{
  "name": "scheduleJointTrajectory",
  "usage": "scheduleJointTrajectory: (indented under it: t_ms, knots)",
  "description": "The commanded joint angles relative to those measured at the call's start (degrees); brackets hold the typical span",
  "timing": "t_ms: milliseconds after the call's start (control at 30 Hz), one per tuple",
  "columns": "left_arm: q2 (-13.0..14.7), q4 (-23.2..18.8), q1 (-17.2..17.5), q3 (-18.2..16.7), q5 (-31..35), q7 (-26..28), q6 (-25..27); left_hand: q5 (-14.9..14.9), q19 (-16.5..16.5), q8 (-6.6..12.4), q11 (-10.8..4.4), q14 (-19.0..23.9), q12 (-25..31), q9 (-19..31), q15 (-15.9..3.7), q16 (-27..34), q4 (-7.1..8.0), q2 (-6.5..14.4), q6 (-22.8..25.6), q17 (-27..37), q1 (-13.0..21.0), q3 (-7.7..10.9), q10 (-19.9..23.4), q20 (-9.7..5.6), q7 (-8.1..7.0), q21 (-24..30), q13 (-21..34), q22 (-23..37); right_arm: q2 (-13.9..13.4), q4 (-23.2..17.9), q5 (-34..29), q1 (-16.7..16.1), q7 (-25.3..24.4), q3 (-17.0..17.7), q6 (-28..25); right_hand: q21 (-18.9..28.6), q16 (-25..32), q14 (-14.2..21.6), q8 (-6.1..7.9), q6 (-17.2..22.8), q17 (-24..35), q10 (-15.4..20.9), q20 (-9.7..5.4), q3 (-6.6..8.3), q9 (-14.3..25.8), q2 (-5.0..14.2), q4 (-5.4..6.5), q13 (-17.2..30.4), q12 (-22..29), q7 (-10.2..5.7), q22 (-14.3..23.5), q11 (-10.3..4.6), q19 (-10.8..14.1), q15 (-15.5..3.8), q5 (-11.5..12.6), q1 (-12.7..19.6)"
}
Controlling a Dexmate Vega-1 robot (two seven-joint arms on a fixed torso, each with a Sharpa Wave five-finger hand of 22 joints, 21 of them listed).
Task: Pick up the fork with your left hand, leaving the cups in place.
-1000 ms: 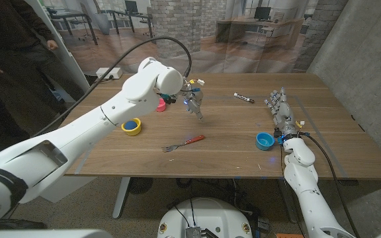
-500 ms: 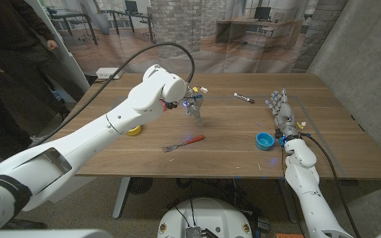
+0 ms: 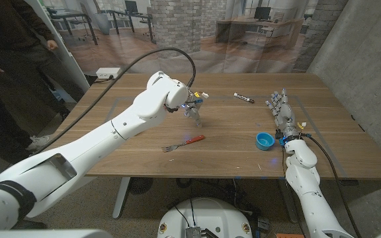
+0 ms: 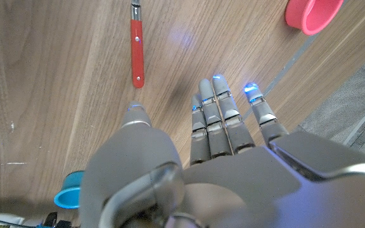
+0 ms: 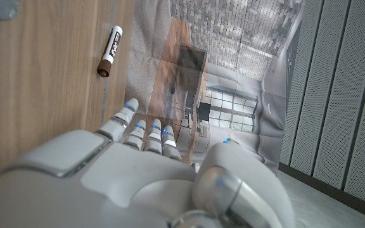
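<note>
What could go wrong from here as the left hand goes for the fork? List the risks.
1. The fork lies flat on the table, so the open left hand, held above and beyond it, may push it along instead of getting under it.
2. In the left wrist view the pink cup sits near the fingertips; a wide sweep could knock it.

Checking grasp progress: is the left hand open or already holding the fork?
Open. The left hand has its fingers extended over bare wood, holding nothing; the fork lies on the table, apart from the hand.
</note>
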Motion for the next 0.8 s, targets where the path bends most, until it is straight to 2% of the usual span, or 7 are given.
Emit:
scheduleJointTrajectory:
  t_ms: [33, 400, 800]
  knots:
    - [-1.63, 2.43, 0.56, -0.43, 0.02, 1.07, -1.49, -0.33, 0.77, -0.24, -0.28, 0.67, 0.33, 0.35, -0.01, 0.41, -0.29, 0.56, 0.74, 0.34, 0.32, 0.32, 0.72, 0.09, 0.1, 0.37, 0.41, 0.26, -0.14, 1.19, -0.22, 0.73, 0.06, -0.01, 0.33, 0.21, 0.1, 0.08, 0.03, 0.33, 0.19, 0.72, 0.17, -0.38, 0.14, -0.45, -0.05, 0.22, -0.01, 0.0, 0.11, -0.03, 0.58, 0.1, 0.02, -0.02]
    - [-2.14, 3.61, 0.09, -0.07, -2.28, 0.61, -2.41, -0.53, 0.96, -0.27, -0.2, 1.16, 0.75, 0.36, -0.13, 0.66, -0.51, 0.44, 1.51, 0.47, 0.34, 0.31, 1.36, -0.09, 0.08, 0.52, 0.82, 0.28, -0.24, 1.97, -0.38, 1.16, -0.11, -0.06, 0.72, 0.19, 0.09, 0.09, 0.02, 0.38, 0.19, 0.75, 0.18, -0.44, 0.14, -0.47, -0.05, 0.23, -0.03, -0.02, 0.11, -0.05, 0.54, 0.1, 0.03, -0.03]
    - [-2.23, 4.07, -0.36, 1.63, -0.89, -0.24, -2.56, -0.58, 1.02, -0.39, -0.22, 1.58, 1.06, 0.38, -0.31, 0.92, -1.16, 0.28, 2.21, 0.61, 1.02, 0.51, 1.74, -0.19, -0.07, 0.64, 1.3, 0.28, -0.36, 2.57, -0.31, 1.42, -0.2, -0.1, 0.97, 0.18, 0.09, 0.11, -0.01, 0.39, 0.19, 0.77, 0.16, -0.49, 0.14, -0.48, -0.05, 0.23, -0.05, 0.0, 0.11, -0.05, 0.55, 0.07, 0.04, -0.05]
